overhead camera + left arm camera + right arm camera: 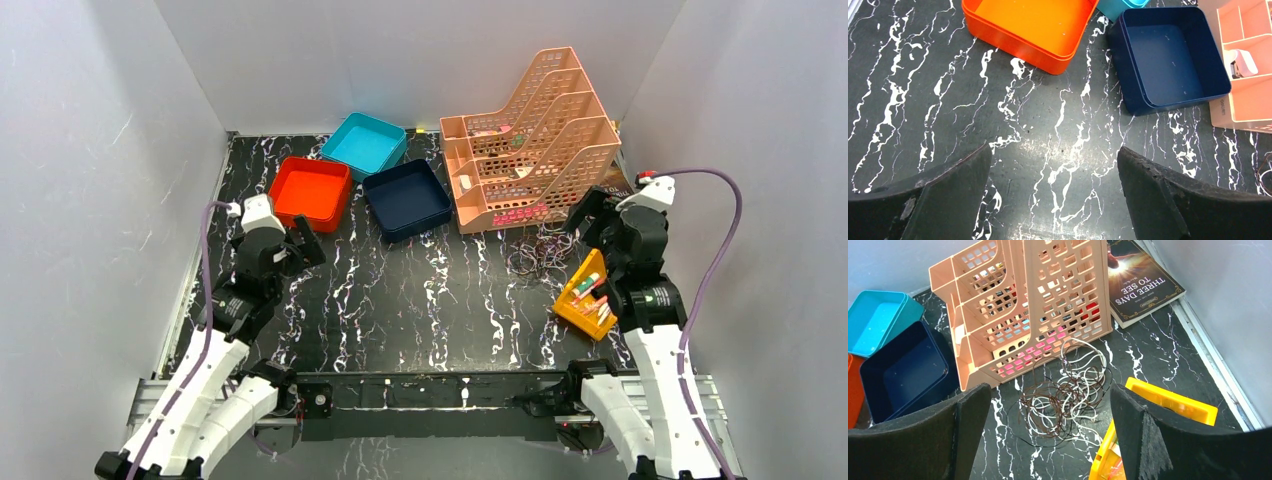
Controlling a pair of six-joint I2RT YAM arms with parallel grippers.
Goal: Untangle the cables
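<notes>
Beside the rack (1038, 305), tangled white-and-brown cables (1063, 395)

A table top (400, 300) with a black, marble-look surface streaked by white veins forms the floor of a small booth. Plain pale grey walls close it on three sides: the left wall (90, 180), the back wall (400, 60) and the right wall (770, 120), each faintly scuffed. A metal strip (1218, 360) runs where the right wall meets the table. The light is soft and even, leaving a dull sheen (1043, 150) on the dark surface.
</notes>
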